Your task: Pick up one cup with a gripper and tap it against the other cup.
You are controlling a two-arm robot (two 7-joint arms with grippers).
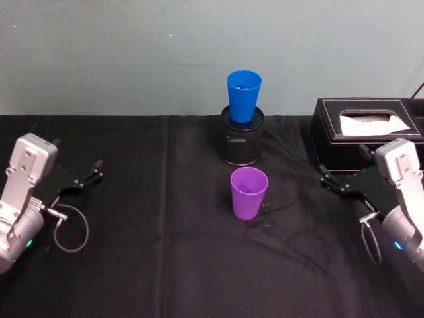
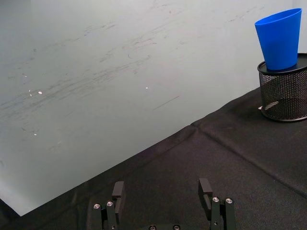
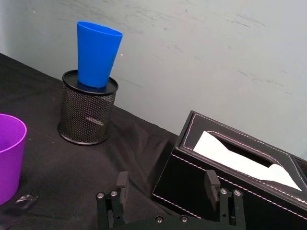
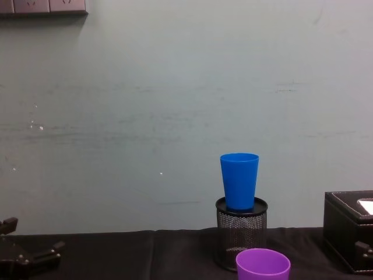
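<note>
The purple cup [image 1: 249, 192] [image 3: 7, 153] [image 4: 263, 265] stands upright mid-table on the black cloth. Just behind it, the blue cup [image 1: 243, 95] [image 2: 280, 40] [image 3: 97, 52] [image 4: 239, 181] stands upright on top of a black mesh pen holder [image 1: 242, 140]. My left gripper [image 1: 93, 173] [image 2: 161, 189] rests open at the table's left side, far from both cups and holding nothing. At the right side my right gripper [image 1: 329, 179] [image 3: 167, 182] is open as well, with nothing between its fingers, a good way right of the purple cup.
A black tissue box [image 1: 364, 136] [image 3: 230, 177] sits at the back right, just behind the right gripper. A small dark scrap [image 1: 268, 209] lies beside the purple cup. A cable loop [image 1: 69, 232] hangs from the left wrist. A grey wall stands behind the table.
</note>
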